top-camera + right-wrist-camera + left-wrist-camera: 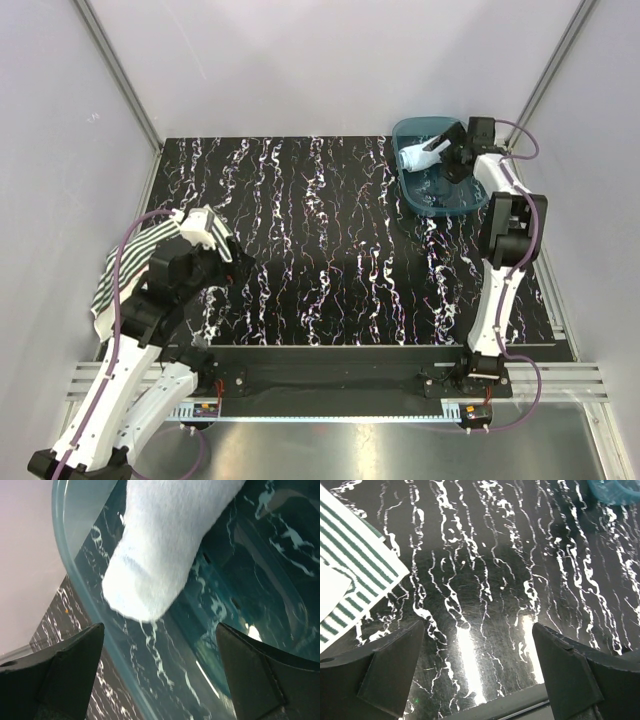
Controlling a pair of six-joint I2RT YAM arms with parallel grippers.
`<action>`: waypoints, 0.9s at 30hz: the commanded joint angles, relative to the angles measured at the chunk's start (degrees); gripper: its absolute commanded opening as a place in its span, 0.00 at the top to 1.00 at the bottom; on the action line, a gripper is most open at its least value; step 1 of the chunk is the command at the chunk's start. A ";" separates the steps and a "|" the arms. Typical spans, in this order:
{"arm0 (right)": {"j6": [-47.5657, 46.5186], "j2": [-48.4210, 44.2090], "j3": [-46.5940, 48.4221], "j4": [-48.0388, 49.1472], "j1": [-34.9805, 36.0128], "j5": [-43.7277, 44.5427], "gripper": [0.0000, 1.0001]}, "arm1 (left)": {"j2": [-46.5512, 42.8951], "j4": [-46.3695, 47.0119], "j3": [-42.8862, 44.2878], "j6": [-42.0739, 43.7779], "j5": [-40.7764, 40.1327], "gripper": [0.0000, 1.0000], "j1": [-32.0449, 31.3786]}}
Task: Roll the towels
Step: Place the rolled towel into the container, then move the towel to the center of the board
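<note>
Lab robot cell: white panel walls, aluminium rails, marbled tabletop.

Plain pale walls; black white-veined tabletop; metal corner posts.

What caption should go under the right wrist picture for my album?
Rolled light blue towel resting in the teal tub, right gripper open nearby.

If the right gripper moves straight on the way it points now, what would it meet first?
Most likely the light blue towel, which lies in the teal tub straight ahead of the open right gripper. Depth is unclear: it might instead pass under the towel's end and reach the tub floor.
</note>
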 commanded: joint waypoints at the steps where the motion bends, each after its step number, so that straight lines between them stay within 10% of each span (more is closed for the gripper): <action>1: -3.59 -10.01 -2.07 -2.39 0.12 1.48 0.00 | 1.87 0.39 1.10 -0.65 -4.32 0.04 0.21; 9: -10.97 -35.19 -18.14 -4.15 7.04 6.22 0.00 | 7.06 -1.11 1.80 -1.89 -11.70 0.01 0.21; 27: -7.82 -71.62 -49.97 -5.81 15.41 -3.34 0.00 | 58.82 3.28 19.20 -7.77 -20.94 0.16 1.88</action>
